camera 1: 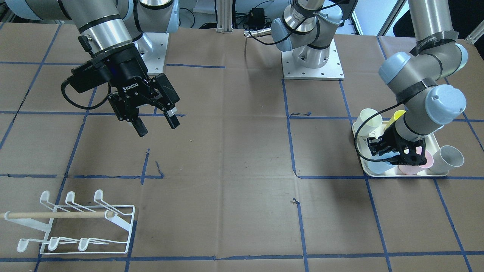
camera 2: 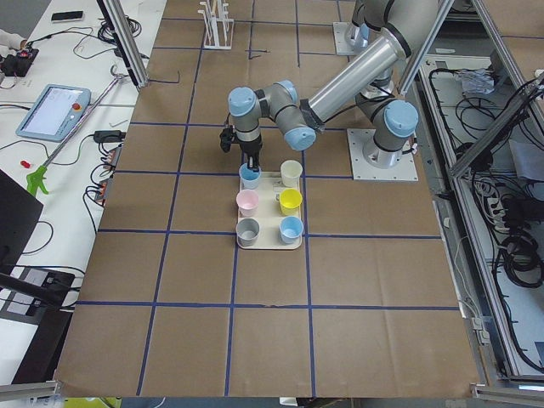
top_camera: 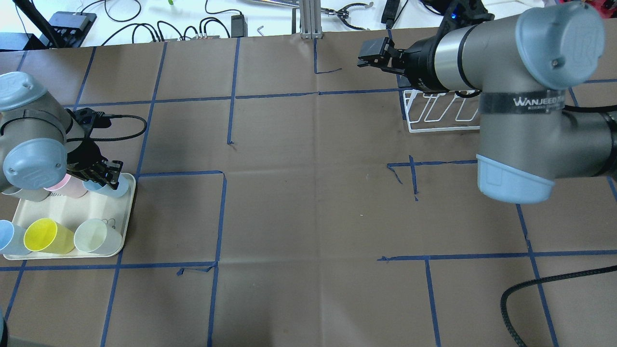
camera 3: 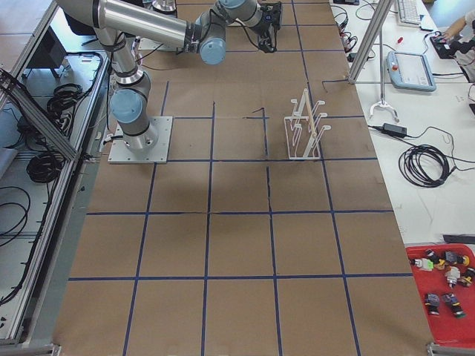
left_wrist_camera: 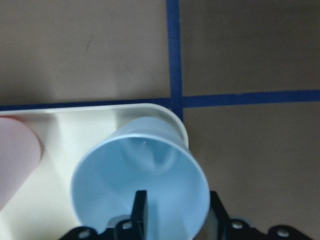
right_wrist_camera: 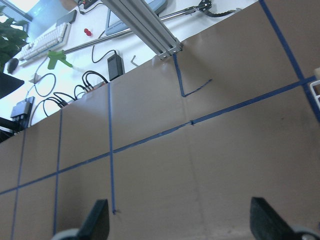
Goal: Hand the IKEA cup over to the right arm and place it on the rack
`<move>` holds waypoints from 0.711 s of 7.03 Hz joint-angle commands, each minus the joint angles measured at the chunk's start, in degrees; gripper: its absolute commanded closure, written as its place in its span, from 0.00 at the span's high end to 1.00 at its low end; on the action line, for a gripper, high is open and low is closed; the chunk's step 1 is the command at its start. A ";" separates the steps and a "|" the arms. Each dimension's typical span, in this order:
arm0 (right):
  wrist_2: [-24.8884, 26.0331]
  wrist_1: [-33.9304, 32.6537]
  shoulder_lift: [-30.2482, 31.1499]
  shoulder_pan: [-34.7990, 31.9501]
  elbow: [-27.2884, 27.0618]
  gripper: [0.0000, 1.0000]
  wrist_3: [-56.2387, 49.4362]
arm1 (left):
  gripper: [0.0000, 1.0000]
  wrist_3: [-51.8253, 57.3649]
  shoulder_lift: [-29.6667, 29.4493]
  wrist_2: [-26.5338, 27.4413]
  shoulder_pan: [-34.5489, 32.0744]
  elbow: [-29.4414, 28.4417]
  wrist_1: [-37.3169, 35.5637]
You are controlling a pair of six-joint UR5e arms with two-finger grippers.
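Note:
A light blue IKEA cup [left_wrist_camera: 140,170] stands upright at the corner of the cream tray [left_wrist_camera: 90,130]; it also shows in the overhead view [top_camera: 110,187]. My left gripper [left_wrist_camera: 177,215] is closing and straddles the cup's rim, with one finger inside and one outside the wall. The cup rests on the tray. My right gripper [camera 1: 158,128] is open and empty. It hangs above the table, well apart from the white wire rack [camera 1: 87,226] with its wooden dowel [camera 1: 56,215].
The tray [top_camera: 72,207] also holds a pink cup [top_camera: 67,185], a yellow cup [top_camera: 46,236], a whitish cup [top_camera: 96,236], another blue cup [top_camera: 7,238] and a grey cup [top_camera: 29,194]. Brown paper with blue tape lines covers the table.

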State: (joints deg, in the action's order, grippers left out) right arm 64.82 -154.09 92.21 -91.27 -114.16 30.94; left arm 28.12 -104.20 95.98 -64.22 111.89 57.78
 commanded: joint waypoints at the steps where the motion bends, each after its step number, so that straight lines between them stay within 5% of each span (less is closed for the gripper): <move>1: -4.17 -11.03 0.51 -0.05 -4.04 1.00 14.26 | 0.00 -0.25 1.10 0.08 -0.03 -2.10 0.06; 2: -6.44 -12.54 0.60 -0.05 -5.36 1.00 18.58 | 0.00 -0.34 1.97 0.17 -0.12 -5.42 2.67; 4: -6.38 -30.39 0.87 -0.05 -11.23 1.00 31.12 | 0.00 -0.69 4.35 -1.23 -0.82 -13.85 16.24; 5: -6.38 -37.79 0.87 -0.05 -13.87 1.00 38.41 | 0.00 -3.22 4.70 -6.11 -1.08 -18.59 24.93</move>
State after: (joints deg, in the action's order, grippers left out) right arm 58.53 -182.16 93.04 -91.32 -124.52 60.65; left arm 26.86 -100.24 93.94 -64.93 98.90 73.03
